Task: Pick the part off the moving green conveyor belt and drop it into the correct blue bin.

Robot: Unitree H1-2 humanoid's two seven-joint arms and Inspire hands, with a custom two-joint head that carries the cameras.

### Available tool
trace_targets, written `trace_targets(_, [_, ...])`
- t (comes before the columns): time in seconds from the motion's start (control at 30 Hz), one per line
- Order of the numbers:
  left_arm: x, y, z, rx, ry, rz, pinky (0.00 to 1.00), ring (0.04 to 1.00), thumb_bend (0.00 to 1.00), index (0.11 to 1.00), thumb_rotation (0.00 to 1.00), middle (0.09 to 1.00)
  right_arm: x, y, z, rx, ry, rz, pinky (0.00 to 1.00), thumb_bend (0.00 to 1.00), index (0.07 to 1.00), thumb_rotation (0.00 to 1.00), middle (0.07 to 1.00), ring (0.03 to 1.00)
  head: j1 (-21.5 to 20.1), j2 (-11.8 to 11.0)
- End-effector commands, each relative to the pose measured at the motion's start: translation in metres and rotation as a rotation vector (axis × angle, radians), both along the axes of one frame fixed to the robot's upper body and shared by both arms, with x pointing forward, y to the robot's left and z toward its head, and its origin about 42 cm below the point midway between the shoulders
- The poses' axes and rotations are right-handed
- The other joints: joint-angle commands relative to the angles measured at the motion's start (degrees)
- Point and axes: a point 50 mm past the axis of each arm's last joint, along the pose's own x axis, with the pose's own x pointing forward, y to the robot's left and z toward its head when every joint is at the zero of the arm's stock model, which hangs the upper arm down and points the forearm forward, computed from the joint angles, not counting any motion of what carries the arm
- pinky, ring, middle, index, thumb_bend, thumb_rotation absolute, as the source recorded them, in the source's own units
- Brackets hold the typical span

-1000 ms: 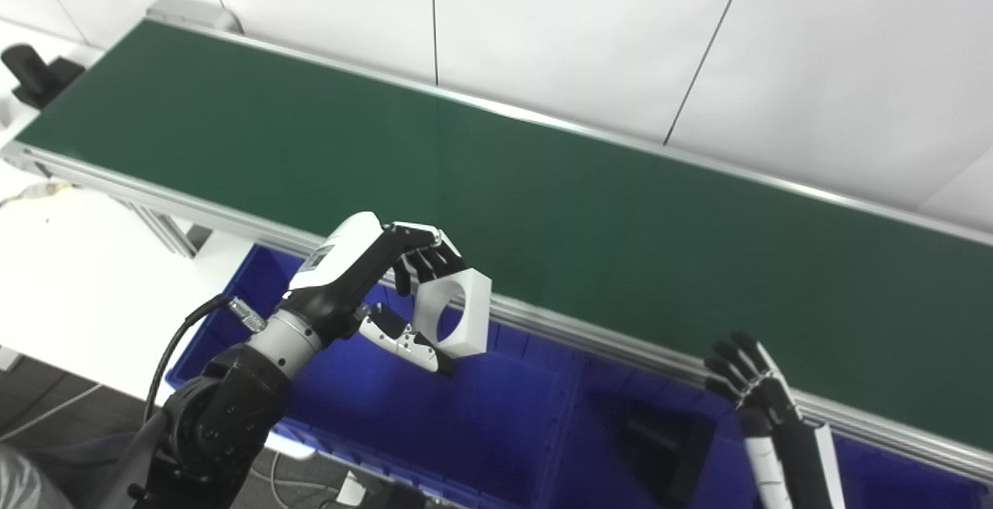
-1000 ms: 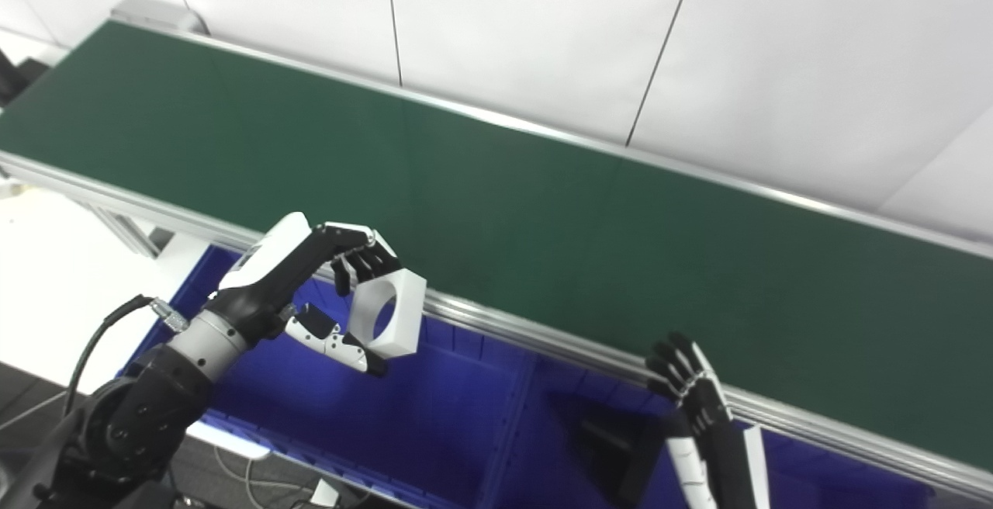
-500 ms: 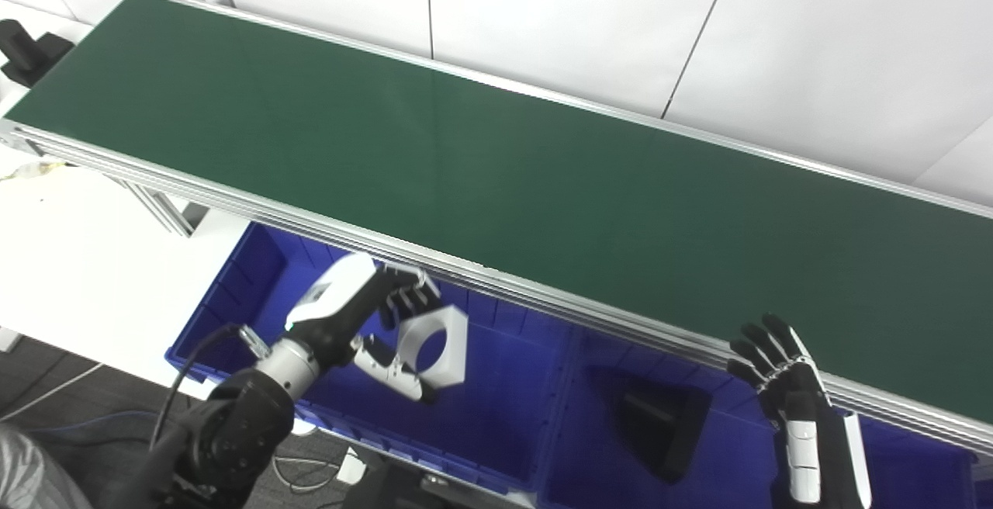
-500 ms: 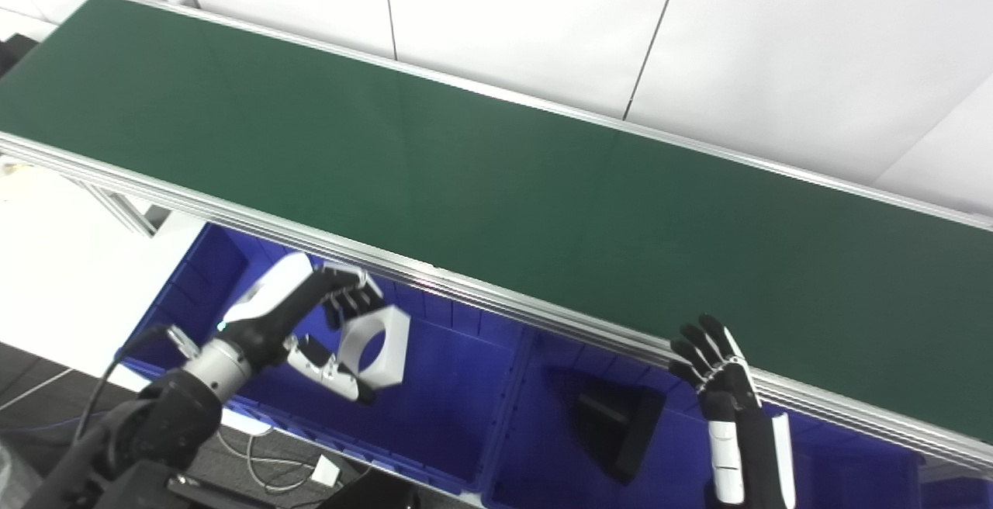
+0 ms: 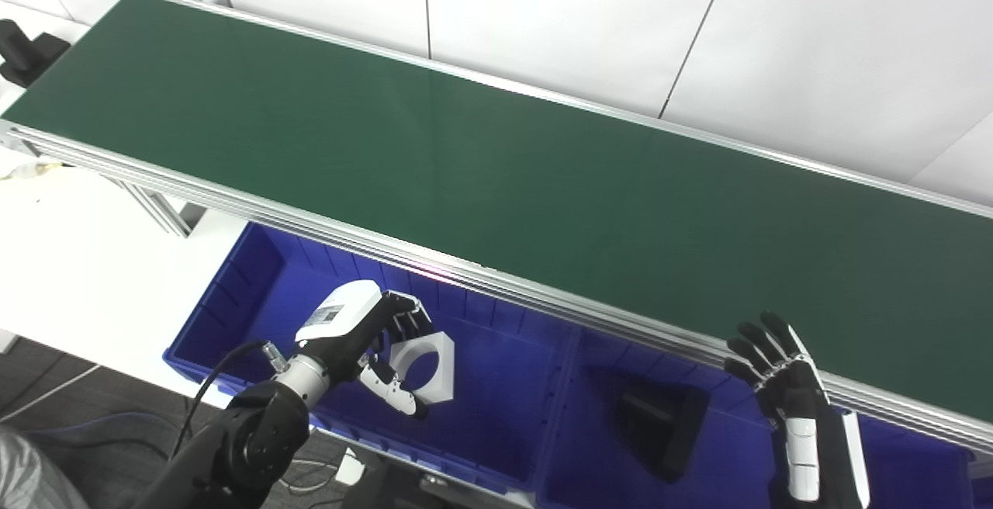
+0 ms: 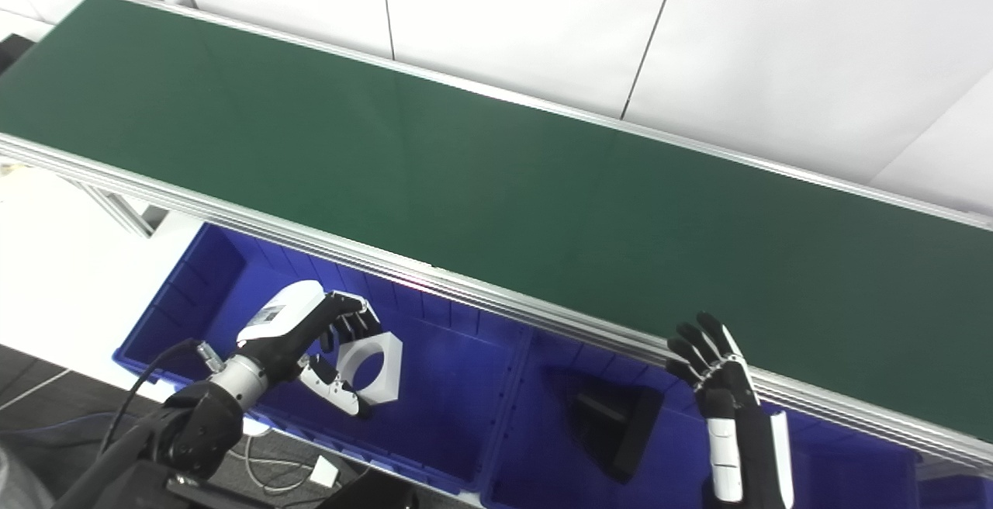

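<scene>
**White part held over left blue bin**

My left hand (image 5: pixel 353 334) is inside the opening of the left blue bin (image 5: pixel 256 276), below the belt's near rail. Fingers (image 5: pixel 403 321) curled over the top of the white part (image 5: pixel 423 358), thumb under its lower edge, so it's gripped. The part is a white block with a round hole through it, hole facing the camera, tilted. It hangs above the bin floor; can't tell whether it touches.

My right hand (image 5: pixel 780 377) is up near the belt's front rail, fingers spread apart, holding nothing, over the right side of the bins.

Green conveyor belt (image 5: pixel 496 160) runs diagonally across the view. The middle blue bin (image 5: pixel 578 369) holds a black part (image 5: pixel 659 435). White table (image 5: pixel 85 261) is left of the bins.
</scene>
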Motion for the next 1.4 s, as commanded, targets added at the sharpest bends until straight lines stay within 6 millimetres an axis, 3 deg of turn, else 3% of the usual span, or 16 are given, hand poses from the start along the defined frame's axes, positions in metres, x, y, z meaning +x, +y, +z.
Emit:
trace_targets(0.0, [0.005,0.003,0.006,0.020,-0.079,-0.013,0.38,0.391,0.50,0.520,0.00,0.478,0.002,0.004,0.010,0.010,-0.047,0.010,0.75,0.62,0.893,0.92,0.844,0.817,-0.31,-0.20])
trace_targets(0.23, [0.005,0.002,0.008,0.034,-0.076,0.020,0.40,0.407,0.50,0.520,0.00,0.500,-0.001,0.007,0.010,0.013,-0.048,0.011,0.75,0.61,0.896,0.90,0.847,0.818,-0.63,-0.55])
trace_targets(0.37, [0.005,0.000,0.015,0.095,-0.078,0.012,0.55,0.425,0.50,0.529,0.00,0.506,-0.001,0.007,0.009,0.007,-0.049,0.014,0.75,0.61,0.902,0.91,0.850,0.824,-0.58,-0.69])
trace_targets(0.4, [0.005,-0.001,0.018,0.107,-0.074,0.010,0.60,0.571,0.66,0.640,0.00,0.628,-0.001,0.008,0.009,0.008,-0.051,0.015,0.76,0.61,0.902,0.91,0.850,0.825,-0.59,-0.70])
trace_targets(0.47, [0.004,-0.003,0.023,0.119,-0.063,0.012,0.68,0.736,0.81,0.789,0.00,0.783,-0.002,0.008,0.009,0.011,-0.052,0.014,0.76,0.60,0.901,0.90,0.849,0.824,-0.74,-0.74])
trace_targets(0.6, [0.003,-0.005,0.030,0.127,-0.056,0.016,0.71,0.822,0.89,0.890,0.00,0.901,-0.002,0.009,0.009,0.012,-0.050,0.016,0.76,0.60,0.902,0.89,0.851,0.826,-1.02,-0.96])
trace_targets(0.73, [0.003,-0.007,0.035,0.145,-0.057,0.017,0.71,0.839,0.92,0.938,0.00,0.940,-0.003,0.009,0.009,0.013,-0.051,0.016,0.76,0.59,0.904,0.88,0.852,0.827,-1.26,-1.15])
trace_targets(0.97, [0.001,-0.010,0.049,0.156,-0.080,0.006,0.68,0.812,0.93,0.957,0.00,0.936,-0.002,0.010,0.006,0.004,-0.055,0.017,0.76,0.59,0.905,0.87,0.851,0.827,-1.78,-1.86])
trace_targets(1.07, [-0.001,-0.014,0.068,0.123,-0.110,0.000,0.68,0.813,0.91,0.946,0.00,0.924,-0.001,0.011,0.006,0.004,-0.055,0.019,0.76,0.59,0.905,0.86,0.852,0.827,-2.46,-2.65])
trace_targets(1.2, [-0.006,-0.021,0.099,0.034,-0.158,-0.011,0.70,0.822,0.75,0.920,0.00,0.893,-0.001,0.013,0.003,-0.009,-0.056,0.018,0.75,0.59,0.901,0.87,0.848,0.821,-3.90,-3.57])
trace_targets(1.37, [-0.010,-0.029,0.130,-0.137,-0.258,-0.038,0.69,0.834,0.65,0.906,0.03,0.876,0.000,0.018,-0.002,-0.022,-0.057,0.020,0.75,0.61,0.897,0.87,0.847,0.816,-6.38,-4.98])
